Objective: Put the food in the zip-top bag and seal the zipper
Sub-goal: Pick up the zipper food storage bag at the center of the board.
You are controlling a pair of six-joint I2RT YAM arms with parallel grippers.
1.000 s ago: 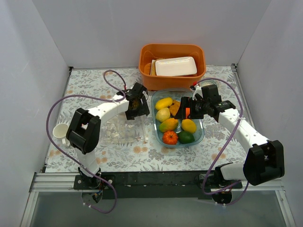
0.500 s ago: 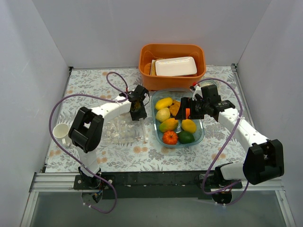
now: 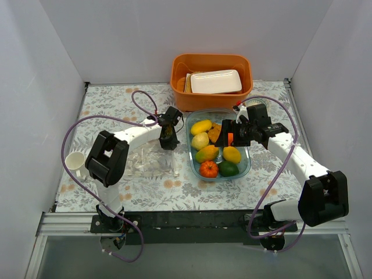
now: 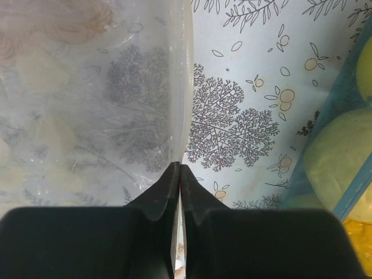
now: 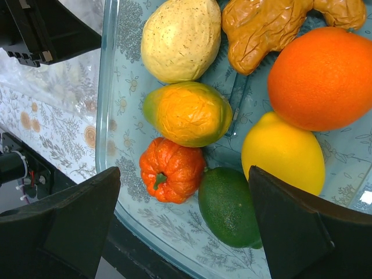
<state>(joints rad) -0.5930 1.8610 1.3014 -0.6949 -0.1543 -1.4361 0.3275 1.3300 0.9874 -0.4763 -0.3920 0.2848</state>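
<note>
Left wrist view: we see the left gripper (image 4: 179, 168) pinched fully closed on the zipper (image 4: 183, 87) of the zip-top bag (image 4: 87, 104). From the top camera, we find the bag lying at 9 o'clock of the blue dish (image 3: 248, 164), which holds the food (image 3: 207, 153); the right gripper (image 5: 185, 171) hangs over it, claws spread wide, empty.

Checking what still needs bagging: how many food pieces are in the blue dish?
8, all in the blue dish: far end, yellow fruit; middle, pale fruit, ginger, orange, mango; near end, lemon, pumpkin, lime. The right gripper may hide more.
</note>
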